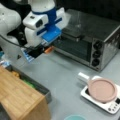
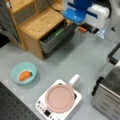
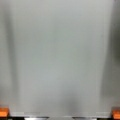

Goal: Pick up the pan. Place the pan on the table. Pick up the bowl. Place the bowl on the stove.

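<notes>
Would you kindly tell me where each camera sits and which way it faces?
Front view: looks down across the table at the toaster oven; arm and gripper at the view's upper left.
Front view: high, steeper, opposite side; pan on the stove, bowl, gripper at top.
Wrist view: faces bare table; orange fingertips at bottom corners.
Both front views share pan and stove.

we see a matte grey table (image 1: pixel 65 75), smooth and even. the pan (image 2: pixel 60 98) looks dull dusty pink with a white plastic-like handle. the stove (image 2: pixel 78 96) has a white plastic-looking body. the bowl (image 2: pixel 24 72) is smooth light teal. the toaster oven (image 1: pixel 92 37) looks like brushed steel, its door glassy. the wooden board (image 1: pixel 17 95) shows light grain. the gripper (image 1: pixel 46 50) carries orange fingertips (image 3: pixel 3 112).
</notes>
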